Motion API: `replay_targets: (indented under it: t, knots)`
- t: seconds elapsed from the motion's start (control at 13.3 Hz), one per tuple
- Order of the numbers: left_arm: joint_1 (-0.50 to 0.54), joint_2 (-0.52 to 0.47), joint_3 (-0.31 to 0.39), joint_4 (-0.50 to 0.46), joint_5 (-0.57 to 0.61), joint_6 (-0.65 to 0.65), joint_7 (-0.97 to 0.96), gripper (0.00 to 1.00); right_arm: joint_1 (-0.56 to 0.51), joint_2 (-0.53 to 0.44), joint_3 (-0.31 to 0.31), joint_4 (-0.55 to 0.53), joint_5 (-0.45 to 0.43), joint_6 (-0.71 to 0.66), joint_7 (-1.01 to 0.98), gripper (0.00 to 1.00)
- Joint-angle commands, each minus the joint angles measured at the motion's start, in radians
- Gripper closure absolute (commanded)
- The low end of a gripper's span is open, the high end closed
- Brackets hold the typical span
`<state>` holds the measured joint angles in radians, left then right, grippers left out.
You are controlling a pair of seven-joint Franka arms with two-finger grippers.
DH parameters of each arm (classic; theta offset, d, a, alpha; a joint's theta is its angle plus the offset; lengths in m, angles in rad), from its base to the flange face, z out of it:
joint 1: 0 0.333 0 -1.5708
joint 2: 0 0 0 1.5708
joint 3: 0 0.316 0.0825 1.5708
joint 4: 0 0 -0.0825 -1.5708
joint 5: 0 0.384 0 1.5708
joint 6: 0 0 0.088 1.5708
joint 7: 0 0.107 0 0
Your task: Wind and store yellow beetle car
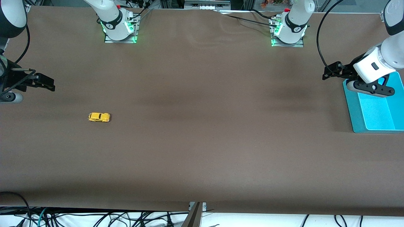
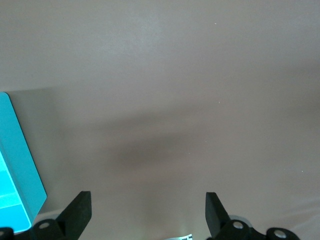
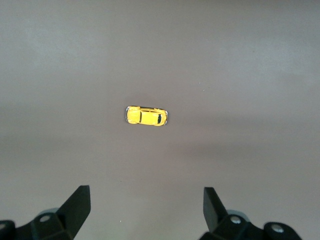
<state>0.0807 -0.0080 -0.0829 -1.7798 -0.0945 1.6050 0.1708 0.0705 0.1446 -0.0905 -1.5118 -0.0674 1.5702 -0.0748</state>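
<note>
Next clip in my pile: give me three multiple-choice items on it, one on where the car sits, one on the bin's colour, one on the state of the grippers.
1. Where is the car?
A. In the bin
B. On the table toward the right arm's end
C. Held in the left gripper

2. What colour is the bin?
A. Turquoise
B. Red
C. White

3. How are the two grippers?
A. Both shut on the car
B. One open, one shut on the bin
C. Both open and holding nothing

Key:
1 B: the car rests on the bare table, with the right gripper hovering near it.
2 A: the bin at the left arm's end shows turquoise walls and floor.
3 C: the fingers of the left gripper and the right gripper stand wide apart with only table between them.
</note>
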Motion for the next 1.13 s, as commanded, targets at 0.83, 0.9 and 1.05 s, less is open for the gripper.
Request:
replay_targets:
  t: [0.83, 0.9, 1.05]
  knots:
    - [0.008, 0.005, -0.001, 0.017, -0.031, -0.017, 0.03, 0.0, -0.008, 0.001, 0.003, 0.013, 0.041, -0.007, 0.009, 0.0]
    - [0.01, 0.005, -0.001, 0.017, -0.031, -0.017, 0.029, 0.0, -0.005, 0.003, 0.005, 0.012, 0.043, -0.009, 0.009, 0.0]
    - [0.01, 0.005, -0.001, 0.017, -0.031, -0.017, 0.03, 0.0, 0.006, 0.026, 0.012, 0.013, 0.043, -0.004, 0.006, 0.0]
